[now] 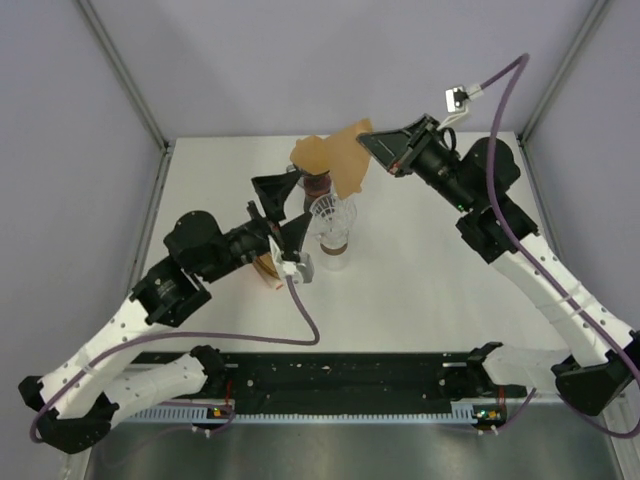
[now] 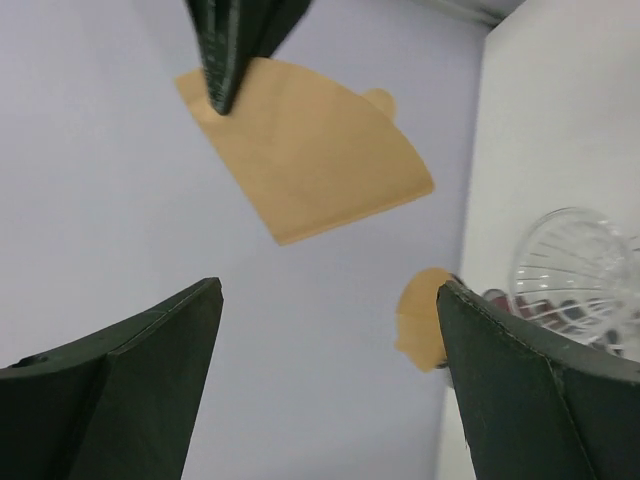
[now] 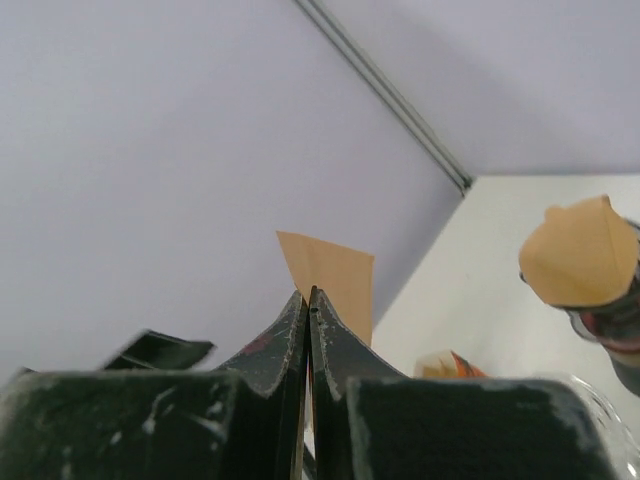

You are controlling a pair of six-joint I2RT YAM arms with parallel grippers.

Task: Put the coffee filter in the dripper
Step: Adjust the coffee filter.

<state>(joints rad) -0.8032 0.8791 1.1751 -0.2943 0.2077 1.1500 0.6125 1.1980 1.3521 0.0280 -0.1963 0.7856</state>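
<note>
My right gripper (image 1: 372, 146) is shut on a flat brown paper coffee filter (image 1: 350, 160) and holds it in the air above and behind the clear glass dripper (image 1: 333, 215). The filter also shows in the right wrist view (image 3: 330, 275), pinched between the fingers, and in the left wrist view (image 2: 305, 160). The dripper sits on a glass stand at mid-table and shows at the right of the left wrist view (image 2: 575, 275). My left gripper (image 1: 283, 215) is open and empty just left of the dripper.
A stack of brown filters (image 1: 312, 153) sits on a holder behind the dripper, also in the right wrist view (image 3: 580, 255). A small orange-brown packet (image 1: 268, 270) lies under my left gripper. Grey enclosure walls stand at the back and sides.
</note>
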